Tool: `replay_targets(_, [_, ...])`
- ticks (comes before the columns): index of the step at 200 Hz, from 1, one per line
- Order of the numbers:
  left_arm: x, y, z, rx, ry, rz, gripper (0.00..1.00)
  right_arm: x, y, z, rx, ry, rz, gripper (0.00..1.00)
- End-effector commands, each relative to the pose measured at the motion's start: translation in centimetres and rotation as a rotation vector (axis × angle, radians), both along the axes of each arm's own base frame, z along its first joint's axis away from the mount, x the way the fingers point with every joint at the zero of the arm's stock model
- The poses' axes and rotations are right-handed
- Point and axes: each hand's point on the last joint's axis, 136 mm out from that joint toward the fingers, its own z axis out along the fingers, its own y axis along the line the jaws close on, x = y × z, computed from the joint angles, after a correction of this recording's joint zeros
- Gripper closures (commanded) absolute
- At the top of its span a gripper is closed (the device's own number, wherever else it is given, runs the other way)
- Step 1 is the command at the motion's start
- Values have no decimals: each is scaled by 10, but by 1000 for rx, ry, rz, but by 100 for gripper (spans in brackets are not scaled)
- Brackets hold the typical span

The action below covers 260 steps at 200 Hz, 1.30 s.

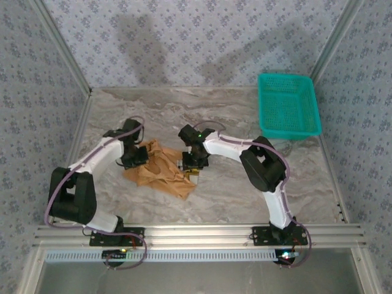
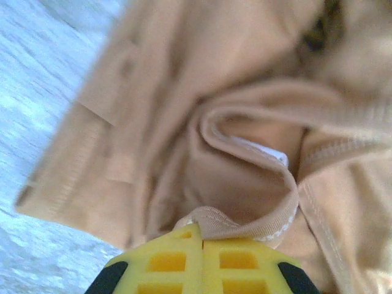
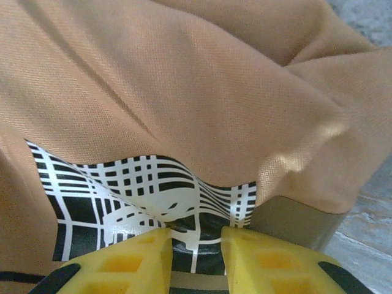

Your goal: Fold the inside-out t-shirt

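Shirt [image 1: 160, 168] lies crumpled on the bench [image 1: 245, 196] between the arms, left of middle; left hand [image 2: 202, 236] sits at its left edge, fingers pressed together on the ribbed collar [image 2: 286, 207], probably to draw the neck out so the cloth can be turned and spread; white label [image 2: 272, 154] peeks from the neck fold, blurred; right hand [image 3: 196, 239] is at the right edge, fingers slightly apart over a black-and-white print [image 3: 141, 184], likely the outer face; whether it grips I cannot tell; sleeves and hem are lost among folds; basket [image 1: 288, 104] stands well apart, far right.
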Motion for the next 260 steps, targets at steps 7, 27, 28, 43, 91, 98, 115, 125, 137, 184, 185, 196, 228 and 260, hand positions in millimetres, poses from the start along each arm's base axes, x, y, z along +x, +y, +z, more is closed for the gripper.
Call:
replay_targets(7, [27,23,20,-67,-53,81,100,-33,-43,-26,-175,80,14,70])
replay_targets(27, [46,31,12,-120,-36,129,100,-46,-47,-28,-198,88,31,70])
replay_targets(28, [47,31,10,-122,-32,130,100,-46,-47,-28,-198,88,32,70])
replay_targets(43, [57,34,0,-123,-1,141,100,-51,-48,-30,-215,88,44,69])
replay_targets(91, [54,36,-3,-119,44,127,89,-34,-45,-4,-200,33,34,68])
replay_targets(98, [48,34,2,-116,31,120,88,-28,-41,7,-180,6,30,67])
replay_targets(115, [31,37,11,-88,11,115,84,-17,-34,36,-139,-66,55,63])
replay_targets(125, [21,39,17,-78,-1,114,84,-11,-30,50,-119,-108,49,60])
replay_targets(137, [10,39,23,-75,-10,109,84,-11,-25,63,-85,-130,51,57])
replay_targets(184, [-24,-13,22,-201,-59,43,69,0,-4,71,27,-148,69,54])
replay_targets(185, [-25,-14,21,-207,-59,41,69,1,-3,71,29,-149,69,54])
replay_targets(196, [-30,-29,10,-259,-53,37,69,10,3,66,51,-153,67,54])
replay_targets(228, [-21,-39,-23,-279,-32,54,68,28,9,28,56,-58,26,55])
replay_targets(260, [10,-46,-41,-250,-10,23,69,1,-22,-7,-71,24,-27,57])
